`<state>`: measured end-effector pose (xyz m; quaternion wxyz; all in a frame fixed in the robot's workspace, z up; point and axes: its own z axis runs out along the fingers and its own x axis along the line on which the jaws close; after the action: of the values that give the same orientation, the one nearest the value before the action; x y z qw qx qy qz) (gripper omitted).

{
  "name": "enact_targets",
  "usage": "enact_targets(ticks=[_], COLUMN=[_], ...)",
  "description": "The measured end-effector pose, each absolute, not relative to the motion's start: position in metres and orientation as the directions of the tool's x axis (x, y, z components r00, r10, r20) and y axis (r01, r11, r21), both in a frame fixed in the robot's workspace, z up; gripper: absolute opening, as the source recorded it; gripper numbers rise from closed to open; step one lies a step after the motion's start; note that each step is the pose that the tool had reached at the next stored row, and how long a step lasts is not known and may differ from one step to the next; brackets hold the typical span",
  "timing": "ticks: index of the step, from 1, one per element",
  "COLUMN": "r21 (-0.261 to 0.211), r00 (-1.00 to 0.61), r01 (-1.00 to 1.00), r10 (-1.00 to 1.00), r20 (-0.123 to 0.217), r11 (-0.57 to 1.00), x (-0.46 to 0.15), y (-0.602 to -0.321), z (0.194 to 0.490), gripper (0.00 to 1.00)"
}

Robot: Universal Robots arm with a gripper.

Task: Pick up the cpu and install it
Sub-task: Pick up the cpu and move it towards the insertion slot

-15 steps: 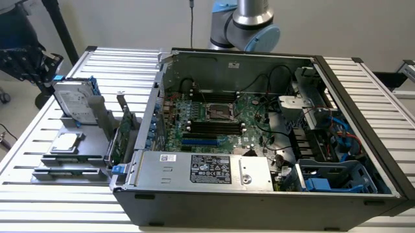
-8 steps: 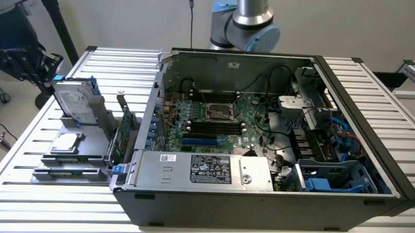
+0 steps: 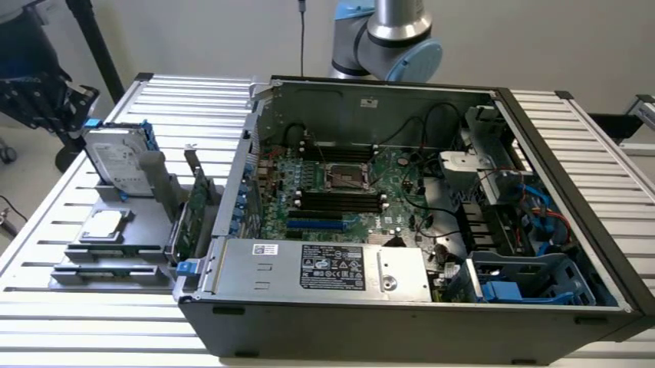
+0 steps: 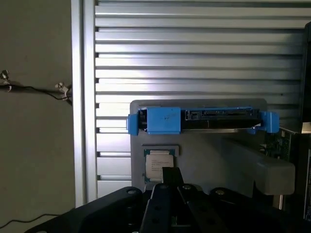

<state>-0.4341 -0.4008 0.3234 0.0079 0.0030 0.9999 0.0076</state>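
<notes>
Grey holder (image 3: 115,254) (image 4: 221,158) stands on the slatted metal table (image 3: 103,337) (image 4: 194,48), just beside the open computer case (image 3: 409,333), on the exterior view's left of it. The cpu (image 3: 104,225) (image 4: 158,165) lies flat in a shallow recess on the holder, silver top up (printed marking visible, not legible). The hard drive (image 3: 115,157) (image 4: 221,120) with blue side rails stands on edge in the holder, just behind the cpu. A green circuit card (image 3: 195,211) (image 4: 279,143) stands upright at the holder's case-side edge. In the wrist view the gripper (image 4: 169,180) hangs over the holder, its black tip overlapping the cpu's near edge; contact cannot be judged. Released or clenched: clenched, on nothing. The motherboard socket (image 3: 343,176) sits inside the case, well apart from the holder.
</notes>
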Motion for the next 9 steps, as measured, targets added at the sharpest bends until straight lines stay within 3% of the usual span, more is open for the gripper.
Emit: enact_targets(ticks=[5, 9], r21=[0.015, 0.015], r00=[-1.000, -1.000], r01=[0.006, 0.006], r10=[0.006, 0.006], r20=[-0.016, -0.016], r11=[1.000, 1.000], x=[-0.434, -0.433], y=[-0.406, -0.412], z=[0.322, 0.316], gripper=[0.11, 0.30])
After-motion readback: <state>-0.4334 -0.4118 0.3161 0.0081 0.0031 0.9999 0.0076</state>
